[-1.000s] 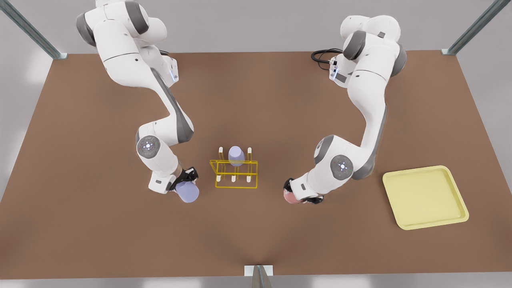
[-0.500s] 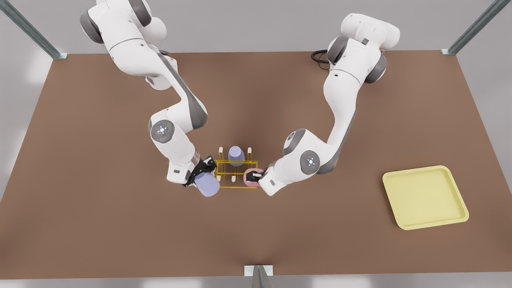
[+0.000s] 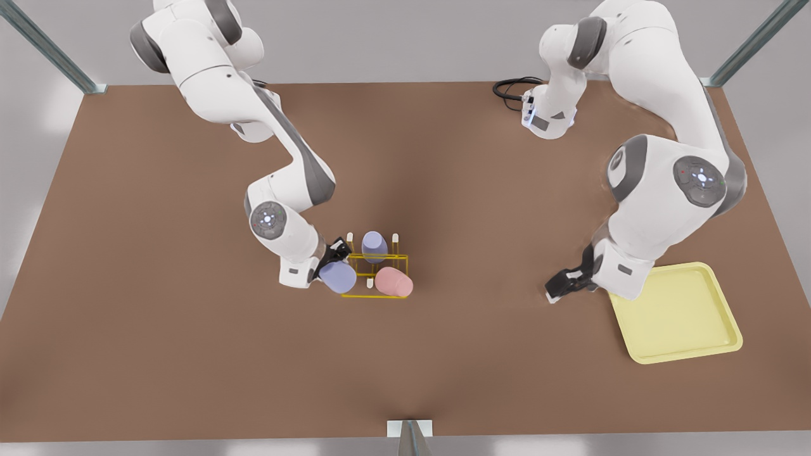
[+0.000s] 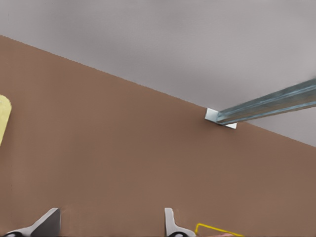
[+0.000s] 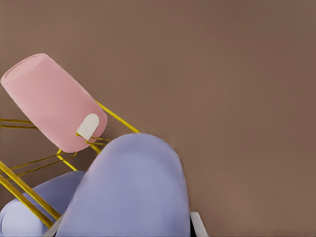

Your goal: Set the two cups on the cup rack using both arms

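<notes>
A lavender cup (image 3: pixel 338 277) is gripped between the fingers of the right gripper (image 3: pixel 336 255) at the rack (image 3: pixel 375 276) — the end toward the front view's left — and is seen close up from the right wrist (image 5: pixel 129 192). Just beyond those fingers, the pink cup (image 3: pixel 393 282) is seated upturned on a peg at the rack's other end, with another lavender cup (image 3: pixel 374 246) on a rear peg. The left gripper (image 3: pixel 561 288) is held released, fingers spread, well apart from the rack and just beside the tray (image 3: pixel 675 312).

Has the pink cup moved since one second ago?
Yes. The pink cup went toward the front view's left, away from the pale-yellow tray, and now sits on the yellow rack.
</notes>
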Controlling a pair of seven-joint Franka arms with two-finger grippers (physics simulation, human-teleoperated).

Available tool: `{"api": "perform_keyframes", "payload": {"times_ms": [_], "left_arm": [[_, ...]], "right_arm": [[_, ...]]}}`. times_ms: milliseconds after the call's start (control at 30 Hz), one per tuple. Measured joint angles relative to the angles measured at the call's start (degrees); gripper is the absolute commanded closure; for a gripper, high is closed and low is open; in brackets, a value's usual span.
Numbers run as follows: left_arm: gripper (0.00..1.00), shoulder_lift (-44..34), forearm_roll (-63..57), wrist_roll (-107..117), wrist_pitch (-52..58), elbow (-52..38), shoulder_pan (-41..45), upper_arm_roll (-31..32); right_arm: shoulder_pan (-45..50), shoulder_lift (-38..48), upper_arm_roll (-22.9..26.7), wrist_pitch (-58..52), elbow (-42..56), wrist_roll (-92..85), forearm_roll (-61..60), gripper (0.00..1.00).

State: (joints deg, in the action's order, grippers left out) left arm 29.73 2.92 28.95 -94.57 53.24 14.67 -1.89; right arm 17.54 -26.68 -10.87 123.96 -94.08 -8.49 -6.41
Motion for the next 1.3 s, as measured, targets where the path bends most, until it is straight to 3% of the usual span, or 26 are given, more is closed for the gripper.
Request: {"api": "perform_keyframes", "payload": {"times_ms": [67,167,333,367,667,833,900,1000,1067,1200,1300], "left_arm": [[0.00,-11.8,-6.4,-3.9,4.1,16.0,-0.5,2.9],[0.00,-16.0,-9.4,-8.9,8.1,24.1,-2.6,4.8],[0.00,-15.9,-6.9,-15.3,10.9,25.5,-6.8,5.1],[0.00,-15.9,-6.5,-16.4,11.4,25.6,-6.9,5.1],[0.00,-15.4,-5.4,-23.8,13.1,25.6,-8.3,5.1],[0.00,-15.3,-5.4,-26.6,13.3,25.5,-8.3,5.1],[0.00,-15.3,-5.5,-27.5,13.3,25.4,-8.3,5.1],[0.00,-15.5,-5.4,-28.7,13.3,25.5,-8.2,5.2],[0.00,-15.8,-5.5,-29.4,13.5,25.4,-8.0,6.5],[0.00,-15.8,-5.5,-30.5,12.9,25.3,-7.9,7.1],[0.00,-18.5,-5.4,-31.2,11.0,31.1,-8.2,7.7]], "right_arm": [[0.2,-0.5,0.0,-0.4,0.0,-0.3,-0.1,0.17],[0.3,-1.1,0.0,-0.8,0.3,-0.7,-0.1,0.17],[1.0,-2.9,0.0,-1.1,2.2,-1.3,-0.1,0.17],[1.2,-3.3,0.0,-1.2,2.6,-1.3,-0.1,0.00],[1.0,-4.0,0.0,-1.6,3.5,-1.8,0.0,0.00],[0.3,-3.6,0.4,-6.6,11.5,-1.9,-0.2,0.00],[0.0,-3.1,5.3,-12.6,18.4,-1.9,1.5,0.00],[-0.5,-1.9,20.2,-20.9,22.1,-1.9,5.9,0.00],[-2.2,-0.5,25.1,-25.9,24.1,-2.0,7.3,0.00],[-7.1,13.0,24.9,-34.5,16.9,-2.0,8.2,0.00],[-10.5,20.6,19.3,-38.2,9.7,-1.3,8.3,0.00]]}}
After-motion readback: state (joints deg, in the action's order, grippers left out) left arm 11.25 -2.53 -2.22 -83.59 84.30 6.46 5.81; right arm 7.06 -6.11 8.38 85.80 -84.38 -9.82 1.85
